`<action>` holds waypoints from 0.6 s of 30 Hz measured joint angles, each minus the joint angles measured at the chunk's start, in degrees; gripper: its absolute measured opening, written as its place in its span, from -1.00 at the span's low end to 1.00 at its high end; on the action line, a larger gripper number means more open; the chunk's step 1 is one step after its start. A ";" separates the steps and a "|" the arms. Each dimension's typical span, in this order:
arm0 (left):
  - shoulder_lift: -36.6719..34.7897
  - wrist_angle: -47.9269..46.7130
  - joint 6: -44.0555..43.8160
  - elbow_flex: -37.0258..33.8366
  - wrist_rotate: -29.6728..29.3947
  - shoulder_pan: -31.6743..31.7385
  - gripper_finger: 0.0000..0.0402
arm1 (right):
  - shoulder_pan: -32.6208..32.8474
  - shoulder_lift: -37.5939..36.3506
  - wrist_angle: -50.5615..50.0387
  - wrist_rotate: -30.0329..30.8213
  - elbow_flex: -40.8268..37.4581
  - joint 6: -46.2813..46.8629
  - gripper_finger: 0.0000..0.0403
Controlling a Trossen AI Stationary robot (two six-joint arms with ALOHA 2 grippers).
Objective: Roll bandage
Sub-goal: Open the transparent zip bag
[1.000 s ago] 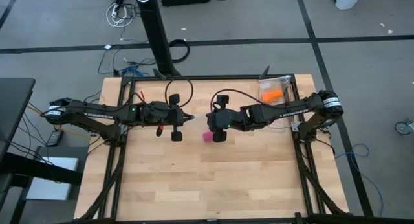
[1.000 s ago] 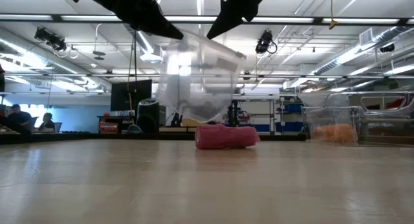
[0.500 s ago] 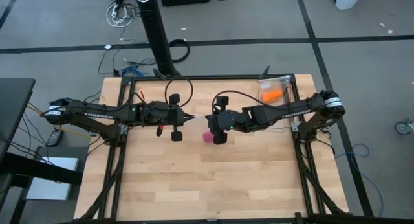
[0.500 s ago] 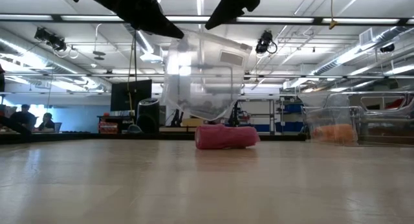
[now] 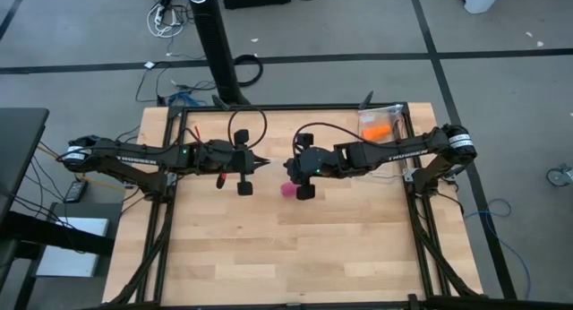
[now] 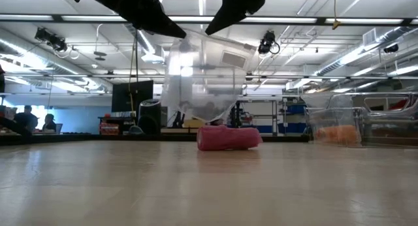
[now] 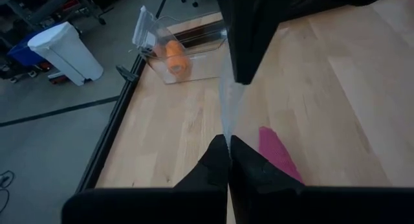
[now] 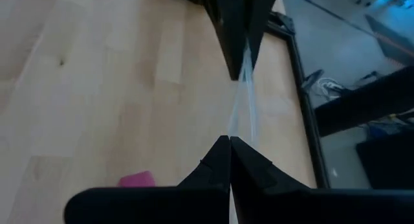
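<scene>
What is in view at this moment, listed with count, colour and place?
bandage: one, magenta-pink, rolled, lying on the table's middle below the grippers.
clear plastic bag: one, transparent, held in the air above the bandage, stretched between both grippers.
clear container: one, transparent, at the table's far right corner.
orange roll: one, orange, inside the clear container.
table: one, light wood with a dark frame.
people: two, seated far off in the room.
left gripper: one, dark, shut on the bag's edge.
right gripper: one, dark, shut on the bag's opposite edge.
</scene>
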 joint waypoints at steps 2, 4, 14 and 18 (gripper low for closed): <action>0.00 0.14 0.00 0.00 0.00 0.00 -0.99 | -0.25 0.00 -0.48 -0.56 0.00 0.56 -1.00; 0.00 0.24 -0.01 0.00 0.00 0.00 -0.99 | -0.32 0.00 -0.54 0.06 0.00 0.60 -1.00; 0.00 0.76 0.00 0.00 0.97 0.00 -0.99 | -2.13 0.02 -0.54 -0.98 0.00 0.13 -1.00; 0.00 0.94 0.00 0.00 0.98 0.00 -0.99 | -2.63 0.09 -2.22 -3.98 -0.04 1.57 -1.00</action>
